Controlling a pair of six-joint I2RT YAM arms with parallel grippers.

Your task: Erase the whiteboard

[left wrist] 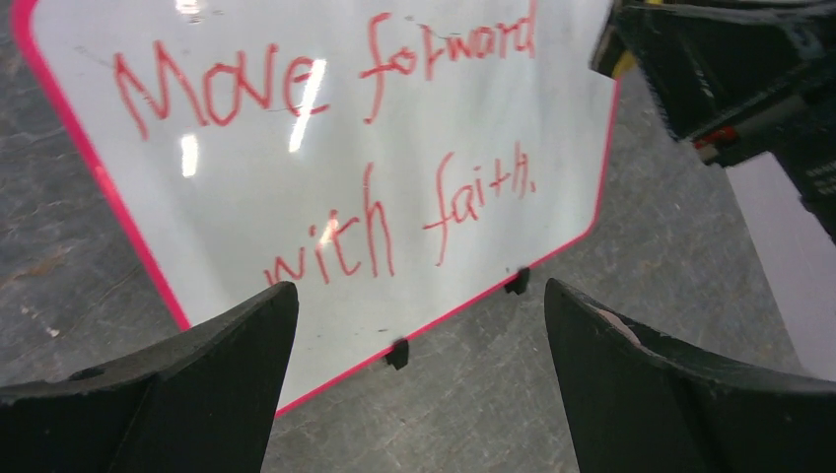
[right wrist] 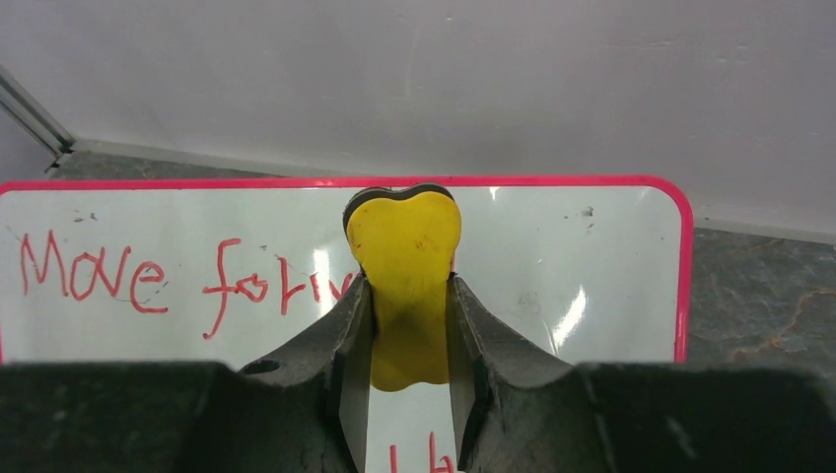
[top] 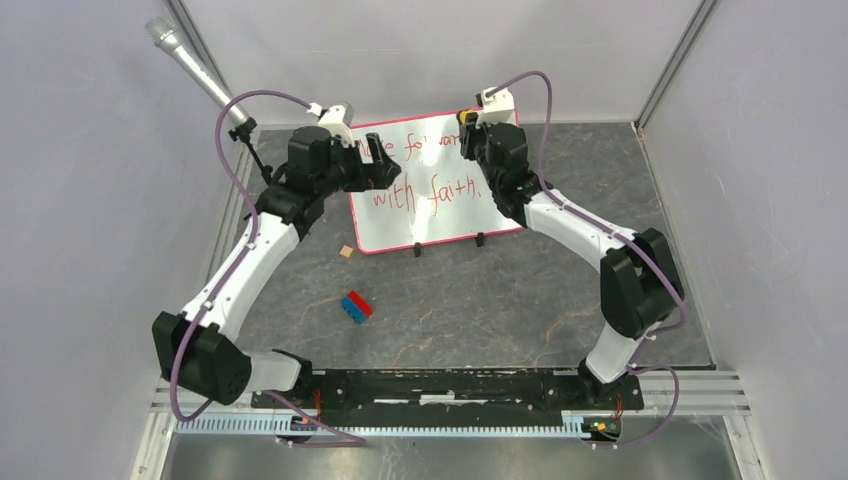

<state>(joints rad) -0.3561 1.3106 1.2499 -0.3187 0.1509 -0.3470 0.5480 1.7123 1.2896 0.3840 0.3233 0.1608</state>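
my right claw (right wrist: 408,296) is clamped on the yellow eraser (right wrist: 404,236) over the far right part of the whiteboard (top: 440,215), which stands upright on the table (top: 480,300), long axis left-right, red writing (left wrist: 325,79) stretching leftward. my left claw (left wrist: 419,294) gapes empty nearby.

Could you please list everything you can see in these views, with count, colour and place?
whiteboard: one, white, red-pink rim, far middle of the table
writing: red, "Move forward with faith", on the board
clip feet: two, black, board's bottom edge
eraser: one, yellow, at the board's top edge
small block: one, tan, by the board's bottom left corner
toy bricks: two, blue and red, touching, near left of the table
microphone: one, silver, far left
table: one, grey marbled
left gripper: black, open, in front of the board
right gripper: black, shut on the eraser
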